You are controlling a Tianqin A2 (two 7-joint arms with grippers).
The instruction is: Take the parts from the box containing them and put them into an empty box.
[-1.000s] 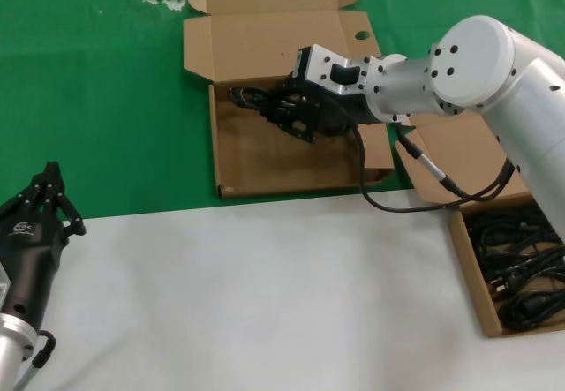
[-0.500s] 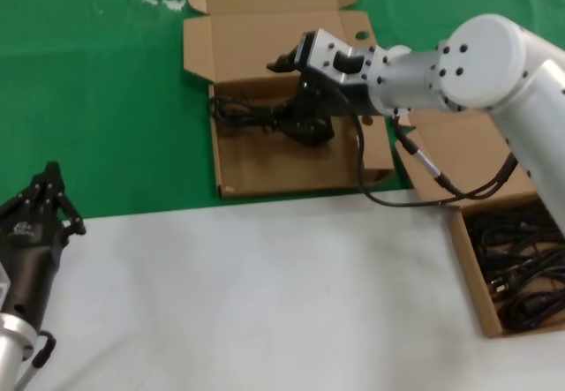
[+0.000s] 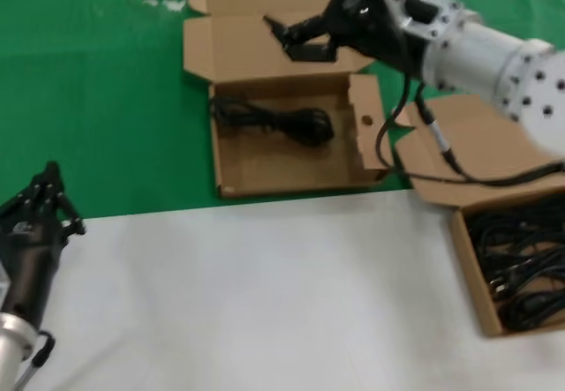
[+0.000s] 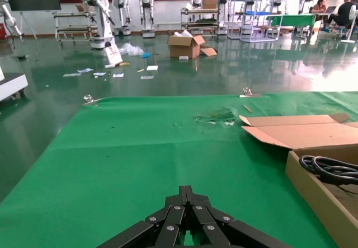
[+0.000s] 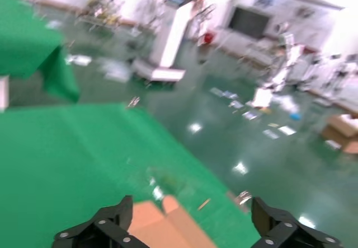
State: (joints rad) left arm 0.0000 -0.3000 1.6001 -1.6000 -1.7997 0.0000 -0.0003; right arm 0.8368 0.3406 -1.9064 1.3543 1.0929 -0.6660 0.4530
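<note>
hovering spread and empty above the far box with round holes [image 3: 291,157], the right gripper [image 3: 305,38] had one cord [image 3: 278,119] delivered; many cords [image 3: 521,267] remained in the right box [image 3: 468,259]. left gripper [image 3: 40,201] parked, clenched.

One black power cord [image 3: 275,119] is lying inside the holed box [image 3: 287,175], stretched across its far half, with the bundled plug end toward the side wall that has a round hole. The holed box is sitting open on the green mat, its lid folded back flat and a round hole showing in the lid's side flap. The plain box [image 3: 465,259] is sitting open at the robot's right, lid tilted back. The remaining cords [image 3: 521,263] are lying tangled in a heap inside it.
</note>
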